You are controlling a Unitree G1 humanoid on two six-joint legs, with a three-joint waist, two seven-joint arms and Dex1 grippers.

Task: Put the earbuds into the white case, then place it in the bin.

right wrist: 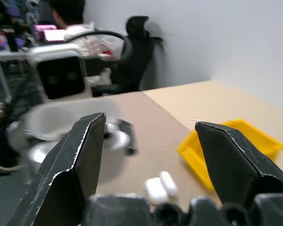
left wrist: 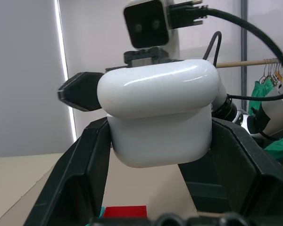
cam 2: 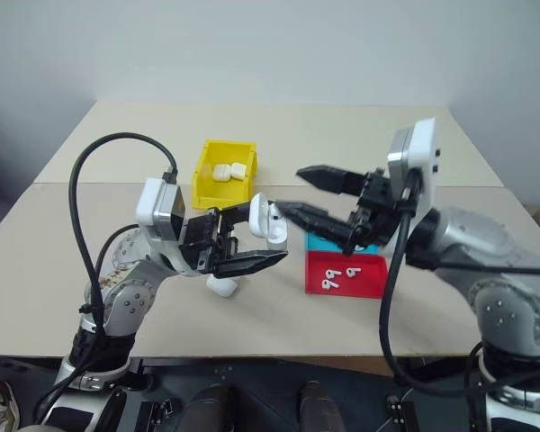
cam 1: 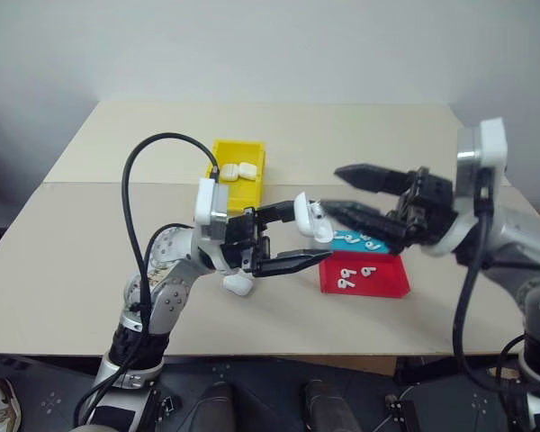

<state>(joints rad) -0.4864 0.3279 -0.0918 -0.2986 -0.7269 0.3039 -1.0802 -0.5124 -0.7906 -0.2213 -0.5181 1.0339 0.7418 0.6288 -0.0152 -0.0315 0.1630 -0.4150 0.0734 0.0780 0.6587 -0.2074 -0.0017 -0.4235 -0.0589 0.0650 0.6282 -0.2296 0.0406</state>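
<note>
Held up above the table [cam 1: 72,270] by the left pincer [cam 1: 292,236], pinched shut on the white case [cam 1: 308,217], lifted clear of the trays and turned toward the other arm, presumably so the lid side can be reached for loading. Case gripped by its lower body between the two black fingers [left wrist: 85,160], lid swung open. Right pincer [cam 1: 355,191] spread wide and holding nothing, one finger tip close against the case, contact hard to confirm. Loose earbuds [cam 1: 353,275] lying in the shallow red tray [cam 1: 391,286] near right of centre, more in the teal tray [cam 1: 342,239] just behind it, partly hidden by the right arm. Yellow bin [cam 1: 218,175] farther back and left of the trays, already carrying two white cases [cam 1: 237,170]. Another small white piece [cam 1: 239,285] on the table under the left arm, too hidden to name. Judged stage: case presented and steadied, loading the earbuds not yet done.
</note>
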